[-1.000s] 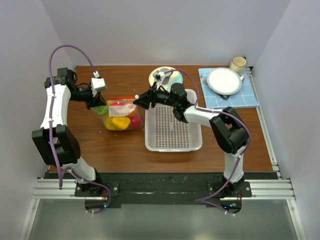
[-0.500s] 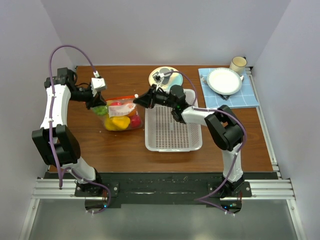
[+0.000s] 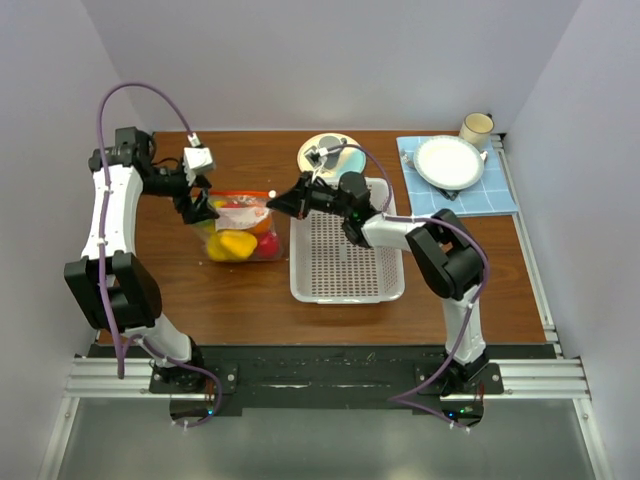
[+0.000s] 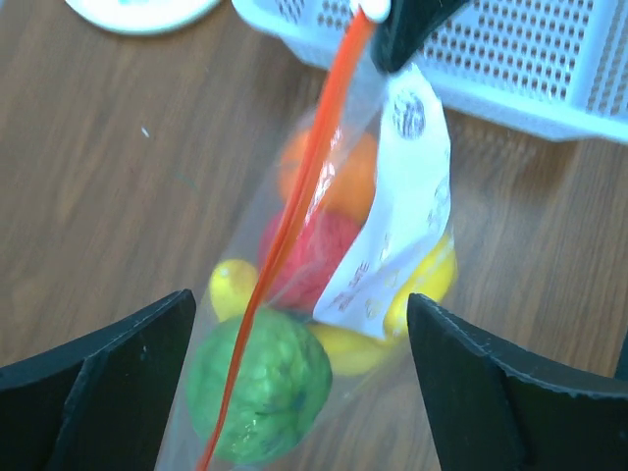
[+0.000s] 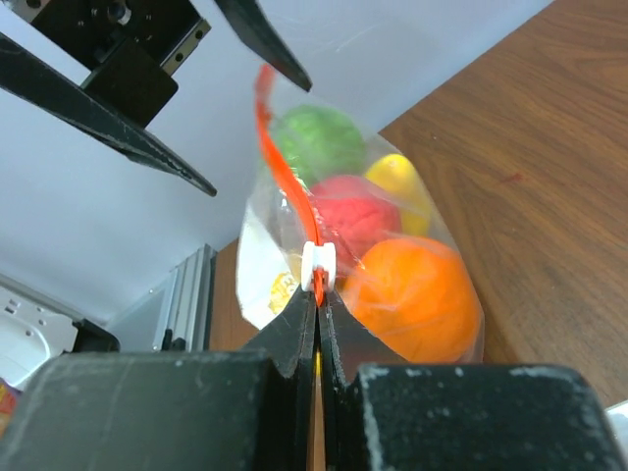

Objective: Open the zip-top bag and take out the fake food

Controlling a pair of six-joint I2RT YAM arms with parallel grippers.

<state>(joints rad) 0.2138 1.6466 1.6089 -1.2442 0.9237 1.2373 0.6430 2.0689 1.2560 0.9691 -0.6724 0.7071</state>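
**Bag pinched at the slider end, all food inside**

Opening of the zip-top bag (image 3: 240, 225) looks to be at its very beginning. The bag lies on the wooden table (image 3: 230, 300), just beside the left wall of the white basket (image 3: 345, 290). Its orange-red zip strip (image 4: 294, 216) is raised and stretches between the two arms.

The right gripper (image 5: 318, 299) has its jaws pressed together. It pinches the bag at the zip strip, directly under the white slider (image 5: 319, 265). The left gripper (image 3: 203, 208) is at the opposite end of the bag. Its jaws are spread wide, one on each side of the strip, and they touch nothing that I can see.

In the left wrist view the strip shows as one thin line, so I judge that the zip is not yet pulled apart, though I cannot be sure along its whole length. The fake food (image 3: 238, 238) is all in the bag: a green piece (image 4: 260, 388), a red one (image 5: 351, 211), an orange one (image 5: 417, 285) and at least two yellow ones (image 4: 432, 280).

In my judgement almost everything is left to do. The left gripper must close on its end, the zip must be drawn open, and every piece must be taken out.
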